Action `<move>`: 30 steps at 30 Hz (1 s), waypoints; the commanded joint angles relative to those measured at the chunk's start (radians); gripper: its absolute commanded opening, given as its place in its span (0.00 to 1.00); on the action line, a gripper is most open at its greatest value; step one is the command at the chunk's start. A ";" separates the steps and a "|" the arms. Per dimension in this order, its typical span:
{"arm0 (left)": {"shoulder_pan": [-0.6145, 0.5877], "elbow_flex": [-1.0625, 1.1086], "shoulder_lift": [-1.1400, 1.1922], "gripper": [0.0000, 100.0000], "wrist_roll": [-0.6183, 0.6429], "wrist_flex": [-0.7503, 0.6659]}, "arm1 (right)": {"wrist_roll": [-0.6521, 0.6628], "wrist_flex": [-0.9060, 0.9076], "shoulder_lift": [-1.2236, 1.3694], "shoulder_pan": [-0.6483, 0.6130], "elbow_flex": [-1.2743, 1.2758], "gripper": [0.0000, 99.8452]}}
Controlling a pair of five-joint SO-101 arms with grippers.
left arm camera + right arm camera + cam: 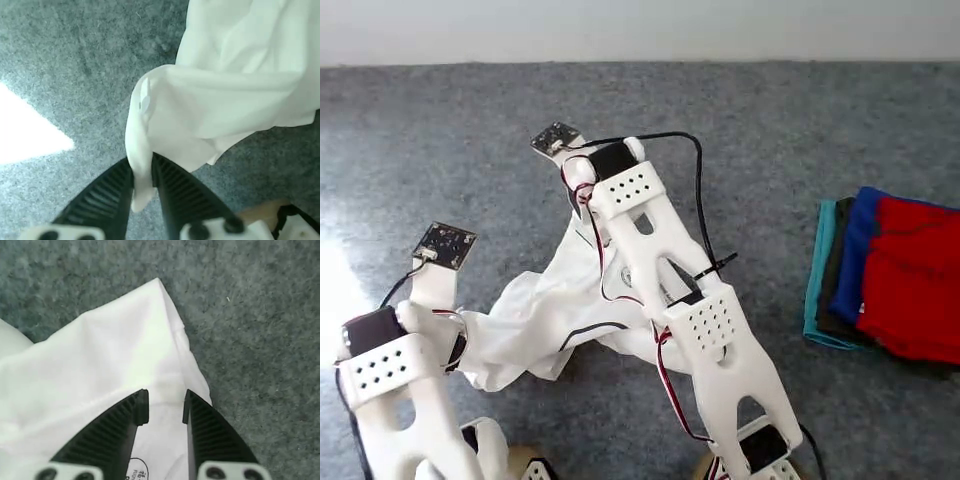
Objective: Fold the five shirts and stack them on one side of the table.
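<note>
The table (800,130) has a grey, speckled, carpet-like covering that fills the high view up to its far side; there a pale, plain wall (640,30) runs across as a flat band; a bright patch of light (332,290) lies on the covering at the left edge; the left wrist view shows a sharp-edged white wedge of light (25,130) on the same grey nap.

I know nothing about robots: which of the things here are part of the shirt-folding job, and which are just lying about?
Part of the job:
white shirt, pinched by the left gripper, with the right gripper open over it
stack of folded shirts

Just there:
grey table
patch of sunlight
</note>
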 commanded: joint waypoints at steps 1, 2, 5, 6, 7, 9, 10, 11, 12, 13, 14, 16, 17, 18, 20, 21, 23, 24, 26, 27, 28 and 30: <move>0.000 -0.008 -0.015 0.01 0.003 -0.009 | -0.005 -0.013 -0.005 -0.027 -0.003 0.13; 0.000 -0.010 -0.015 0.01 0.003 -0.009 | -0.005 -0.013 -0.005 -0.031 -0.003 0.13; 0.000 -0.010 -0.015 0.01 0.003 -0.009 | -0.005 -0.005 -0.005 -0.044 -0.003 0.13; 0.000 -0.010 -0.015 0.01 0.003 -0.009 | -0.005 -0.004 -0.005 -0.048 -0.003 0.13; 0.000 -0.010 -0.017 0.01 0.003 -0.008 | -0.005 -0.001 -0.005 -0.048 -0.003 0.13; 0.000 -0.010 -0.017 0.01 0.003 -0.008 | -0.003 -0.001 -0.004 -0.048 -0.003 0.13; 0.000 -0.010 -0.017 0.01 0.003 -0.008 | -0.003 -0.001 -0.004 -0.045 -0.003 0.13; 0.000 -0.010 -0.017 0.01 0.003 -0.008 | -0.003 -0.002 -0.004 -0.038 -0.003 0.13; 0.000 -0.010 -0.017 0.01 0.003 -0.006 | -0.003 -0.004 -0.004 -0.031 -0.003 0.13; 0.000 -0.010 -0.017 0.01 0.003 -0.006 | -0.003 -0.007 -0.004 -0.025 -0.003 0.13; 0.000 -0.010 -0.017 0.01 0.003 -0.006 | -0.003 -0.007 -0.004 -0.018 -0.003 0.13; 0.000 -0.008 -0.017 0.01 0.003 -0.005 | -0.003 -0.007 -0.004 -0.005 -0.003 0.13; 0.000 -0.008 -0.017 0.01 0.003 -0.005 | -0.003 -0.007 -0.002 -0.002 -0.003 0.13; 0.000 -0.008 -0.017 0.01 0.003 -0.005 | -0.003 -0.007 0.004 0.005 -0.005 0.13; 0.000 -0.008 -0.017 0.01 0.003 -0.005 | -0.003 -0.007 0.021 0.015 -0.009 0.13; 0.000 -0.008 -0.017 0.01 0.003 -0.005 | -0.003 -0.007 0.030 0.021 -0.009 0.13; 0.000 -0.008 -0.017 0.01 0.003 -0.005 | -0.003 -0.007 0.045 0.033 -0.009 0.13; 0.000 -0.008 -0.017 0.01 0.003 -0.005 | -0.003 -0.007 0.051 0.035 -0.009 0.13; 0.000 -0.008 -0.017 0.01 0.003 -0.005 | -0.003 -0.007 0.056 0.035 -0.011 0.13; 0.000 -0.008 -0.017 0.01 0.003 -0.005 | -0.003 -0.007 0.054 0.033 -0.011 0.13; 0.000 -0.008 -0.017 0.01 0.003 -0.005 | -0.003 -0.007 0.053 0.033 -0.012 0.13; 0.000 -0.008 -0.017 0.01 0.003 -0.006 | -0.003 -0.004 0.053 0.035 -0.023 0.13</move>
